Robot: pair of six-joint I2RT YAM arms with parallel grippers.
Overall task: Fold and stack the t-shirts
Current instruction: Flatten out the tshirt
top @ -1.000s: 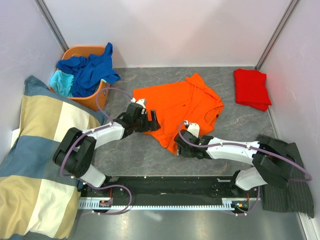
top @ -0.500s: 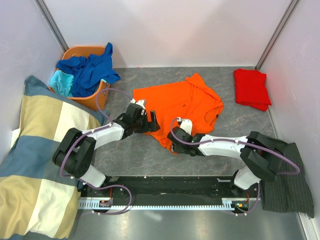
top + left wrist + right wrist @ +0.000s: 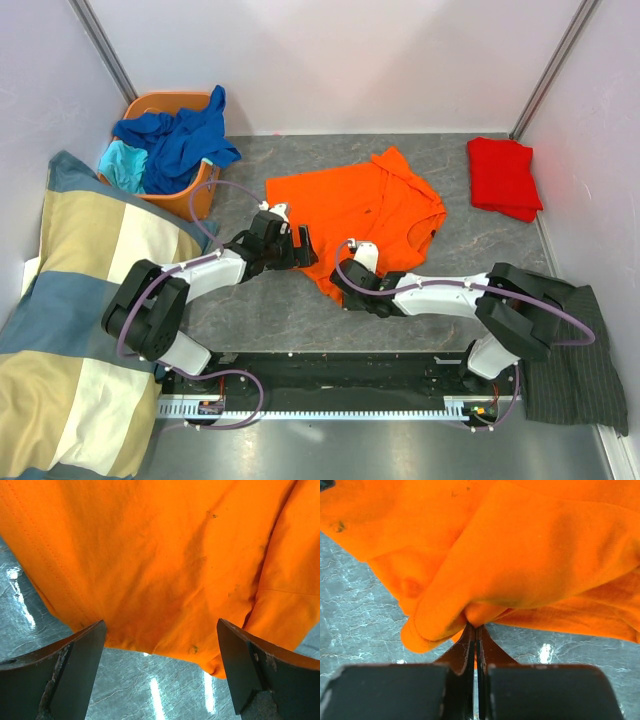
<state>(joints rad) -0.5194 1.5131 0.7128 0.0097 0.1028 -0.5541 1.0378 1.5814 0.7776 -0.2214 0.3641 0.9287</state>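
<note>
1. We see the bright orange cotton t-shirt (image 3: 370, 205) spread mid-frame on the grey marbled table (image 3: 260, 312).
2. The right gripper (image 3: 474, 630) is clamped tight on the shirt's lower hem.
3. The left gripper (image 3: 160, 645) gapes wide and empty at the shirt's left edge, maybe brushing the cloth.

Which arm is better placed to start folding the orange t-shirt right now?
Right. The right gripper is shut on a bunched near edge of the orange t-shirt, so it could probably lift at once. The left gripper hangs open over the hem, gripping nothing.
</note>
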